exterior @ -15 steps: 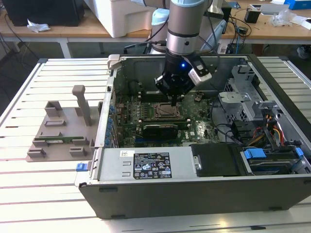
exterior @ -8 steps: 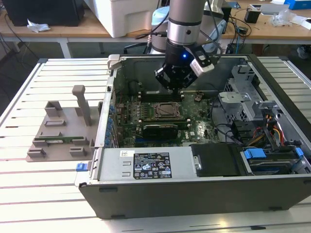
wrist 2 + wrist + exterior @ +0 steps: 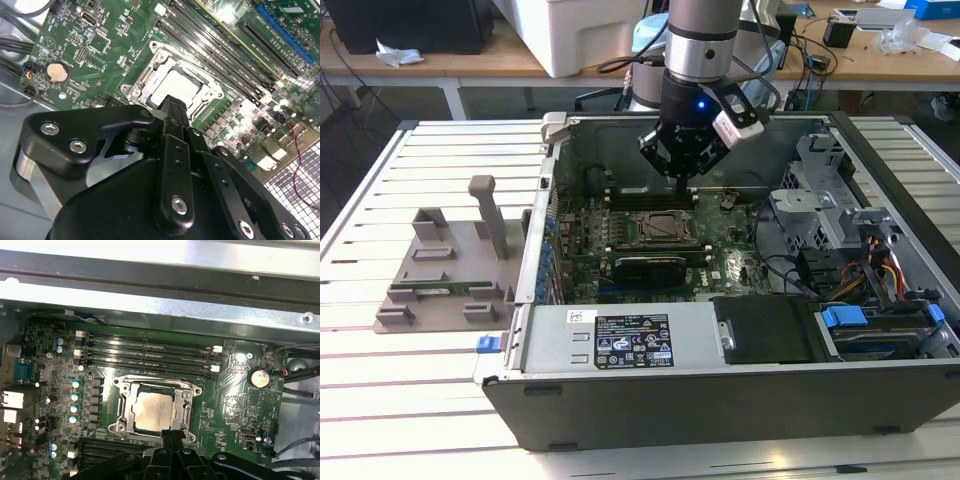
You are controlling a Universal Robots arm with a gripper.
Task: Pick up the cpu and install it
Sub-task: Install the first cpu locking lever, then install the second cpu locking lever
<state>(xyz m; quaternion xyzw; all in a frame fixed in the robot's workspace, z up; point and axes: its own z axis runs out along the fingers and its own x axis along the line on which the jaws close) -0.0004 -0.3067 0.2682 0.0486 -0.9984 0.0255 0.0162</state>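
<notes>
The cpu [image 3: 154,410] is a silvery square chip lying flat inside the open metal socket frame [image 3: 186,412] of the green motherboard [image 3: 235,400]. In the second wrist view the cpu [image 3: 176,85] lies just past my fingertips. My black gripper [image 3: 682,181] hangs inside the open computer case, a little above the socket [image 3: 665,228] and toward its back edge. Its fingers [image 3: 168,436] are pressed together with nothing between them, so the gripper [image 3: 172,102] is shut and empty.
A grey plastic tray [image 3: 450,270] with a green memory stick [image 3: 430,290] lies on the table at the exterior view's left. Memory slots [image 3: 150,352] run beside the socket. A drive cage [image 3: 820,200], cables [image 3: 880,270] and the power supply [image 3: 630,340] crowd the case.
</notes>
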